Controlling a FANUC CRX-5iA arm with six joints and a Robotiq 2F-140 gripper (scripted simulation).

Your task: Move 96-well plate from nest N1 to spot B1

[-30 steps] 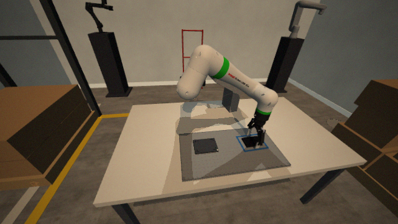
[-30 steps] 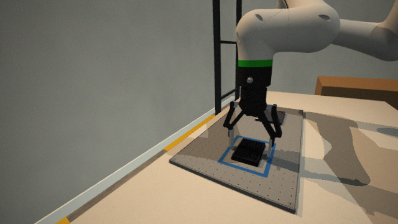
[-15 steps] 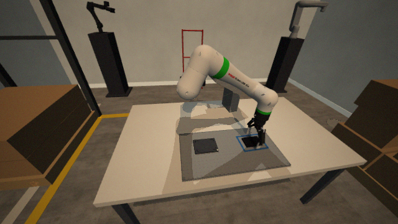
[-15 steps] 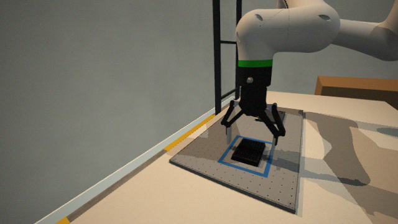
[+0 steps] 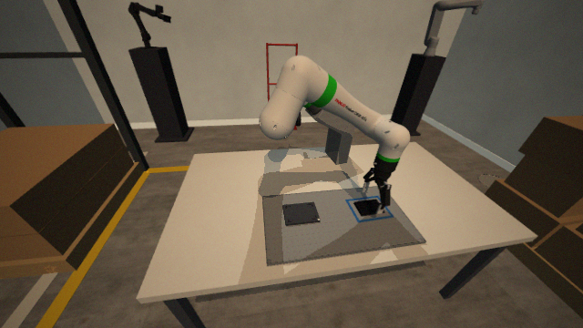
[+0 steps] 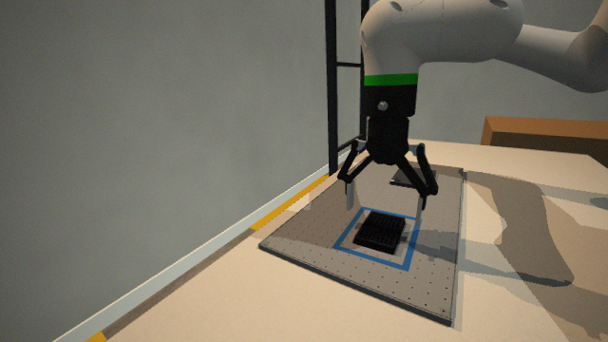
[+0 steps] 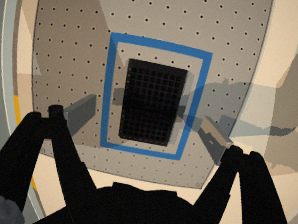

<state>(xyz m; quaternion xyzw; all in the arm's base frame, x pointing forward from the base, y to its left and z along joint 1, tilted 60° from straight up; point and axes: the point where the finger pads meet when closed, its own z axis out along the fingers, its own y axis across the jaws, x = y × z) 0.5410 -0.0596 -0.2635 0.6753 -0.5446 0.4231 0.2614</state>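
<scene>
Inside the taped outline (image 6: pixel 370 256) the plate (image 6: pixel 380 232) seemingly lies flat, gripper (image 6: pixel 384 204) spread above.

Around the white table (image 5: pixel 219 219) we see brown cardboard boxes stacked at the left (image 5: pixel 59 182) and more at the right (image 5: pixel 547 191). A yellow floor line (image 5: pixel 91 255) runs along the left side and bends toward the table. By the back wall stand two dark pedestals (image 5: pixel 159 91) (image 5: pixel 416 93), each carrying another arm, with a red frame (image 5: pixel 269 68) between them. A black post (image 5: pixel 105 87) rises at the left.
</scene>
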